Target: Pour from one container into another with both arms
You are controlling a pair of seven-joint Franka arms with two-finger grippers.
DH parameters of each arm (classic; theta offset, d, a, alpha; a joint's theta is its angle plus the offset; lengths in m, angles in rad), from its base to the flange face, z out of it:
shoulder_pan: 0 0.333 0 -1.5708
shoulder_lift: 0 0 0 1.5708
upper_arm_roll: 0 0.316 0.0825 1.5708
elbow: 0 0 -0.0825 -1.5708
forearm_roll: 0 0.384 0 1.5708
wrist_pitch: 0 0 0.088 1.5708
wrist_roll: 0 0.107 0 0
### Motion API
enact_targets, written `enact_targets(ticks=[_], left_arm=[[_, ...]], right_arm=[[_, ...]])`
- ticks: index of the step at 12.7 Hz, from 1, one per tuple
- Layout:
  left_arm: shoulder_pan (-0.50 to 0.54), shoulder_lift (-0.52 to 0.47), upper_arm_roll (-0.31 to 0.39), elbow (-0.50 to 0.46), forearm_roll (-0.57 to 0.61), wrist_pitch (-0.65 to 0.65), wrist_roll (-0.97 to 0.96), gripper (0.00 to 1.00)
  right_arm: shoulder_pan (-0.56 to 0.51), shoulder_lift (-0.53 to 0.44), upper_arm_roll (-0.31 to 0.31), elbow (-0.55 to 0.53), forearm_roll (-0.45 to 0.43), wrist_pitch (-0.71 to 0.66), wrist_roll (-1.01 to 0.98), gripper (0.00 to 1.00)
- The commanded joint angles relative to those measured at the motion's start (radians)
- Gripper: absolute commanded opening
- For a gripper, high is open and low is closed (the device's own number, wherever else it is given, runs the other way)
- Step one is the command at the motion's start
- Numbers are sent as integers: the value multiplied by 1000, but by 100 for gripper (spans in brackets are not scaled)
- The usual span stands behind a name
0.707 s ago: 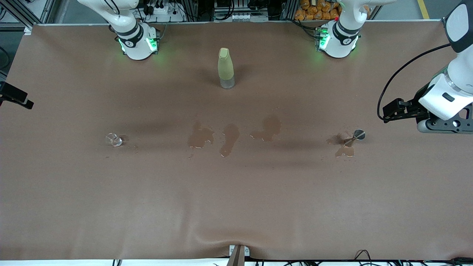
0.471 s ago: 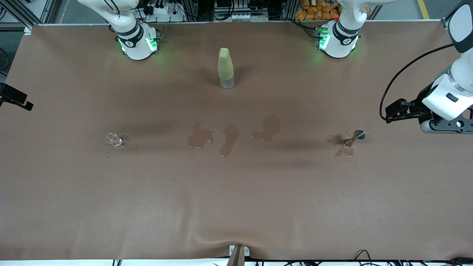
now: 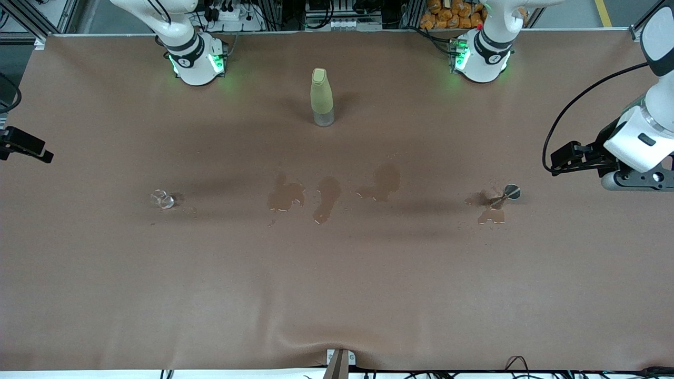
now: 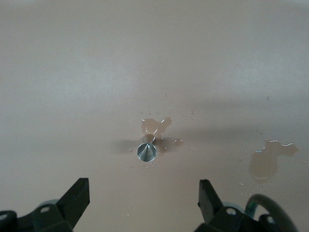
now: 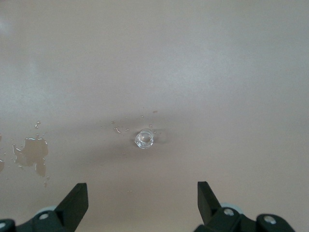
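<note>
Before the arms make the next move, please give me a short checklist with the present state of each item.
1. Left gripper open and holding nothing: ok.
2. Right gripper open and holding nothing: ok.
3. Metal funnel in the left wrist view, between the open fingers' line: ok.
4. Clear glass in the right wrist view: ok.
5. Brown cover dry: not ok; wet patches lie mid-table and beside the funnel.
6. Green bottle upright, cap on: ok; how full it is: cannot tell.

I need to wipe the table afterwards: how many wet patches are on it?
4: three patches mid-table, nearer the camera than the bottle; one beside the funnel. Smaller droplets may escape notice.
</note>
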Motion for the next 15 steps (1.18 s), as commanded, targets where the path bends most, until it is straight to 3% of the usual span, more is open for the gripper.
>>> enact_targets(ticks=[1, 7, 9, 15], left_arm=[[17, 13, 2, 17, -6, -7, 23, 100], [77, 74, -1, -3, -23, -2, 25, 100], [133, 88, -1, -17, -137, -1, 49, 100], [179, 157, -1, -20, -192, -12, 368, 100]], right_arm=[[2, 7, 0, 22, -15, -8, -4, 100], [5, 7, 0, 22, -14, -10, 7, 100], [5, 7, 0, 22, -14, -11, 7, 100], [3, 7, -2, 21, -12, -19, -4, 100]])
